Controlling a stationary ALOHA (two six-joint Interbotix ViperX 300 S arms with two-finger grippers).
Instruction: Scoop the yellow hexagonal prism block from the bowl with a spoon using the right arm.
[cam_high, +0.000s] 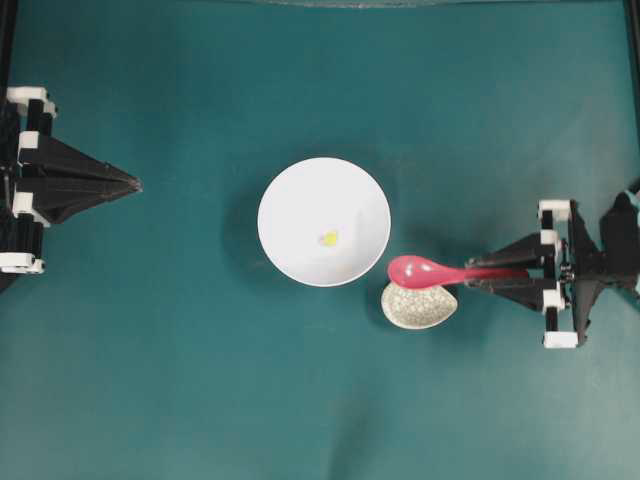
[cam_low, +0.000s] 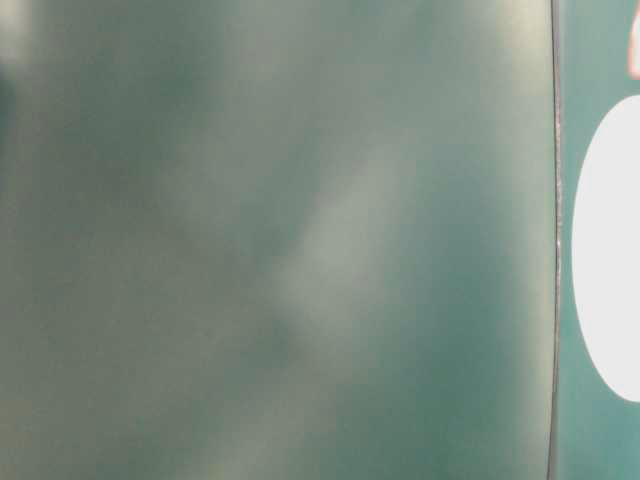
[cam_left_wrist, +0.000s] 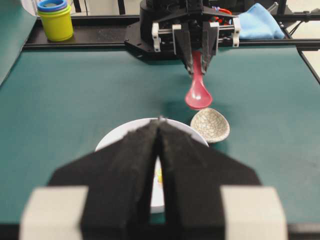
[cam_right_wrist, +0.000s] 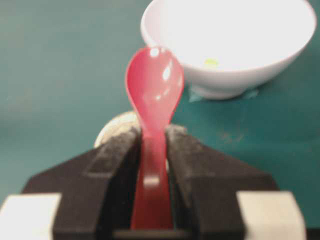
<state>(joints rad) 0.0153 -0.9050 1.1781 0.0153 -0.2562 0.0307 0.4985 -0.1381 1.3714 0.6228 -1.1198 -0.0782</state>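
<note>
Surface: teal table mat (cam_high: 150, 380), with black rails along the far edge in the left wrist view.
Bowl: white bowl (cam_high: 323, 221) sits mid-table; the small yellow block (cam_high: 329, 238) lies inside it, a little off centre.
Spoon: pink spoon (cam_high: 432, 271) is clamped by its handle in the right claw (cam_high: 492, 272), scoop toward the bowl, held above the speckled dish (cam_high: 419, 305).
Left claw: left claw (cam_left_wrist: 160, 125) is pressed together, holding nothing, parked well apart from the bowl.
Step in hand: spoon grasped and clear of its dish; scooping not yet begun.
Next move, as judged: carry the scoop over the rim, dip it beside the block, then slide under it.
Risk, as judged: tiny block may skid ahead of the scoop.
Hidden or unclear: table-level view is mostly blur, bowl cut off at its edge; block's six-sided form cannot be made out.
</note>
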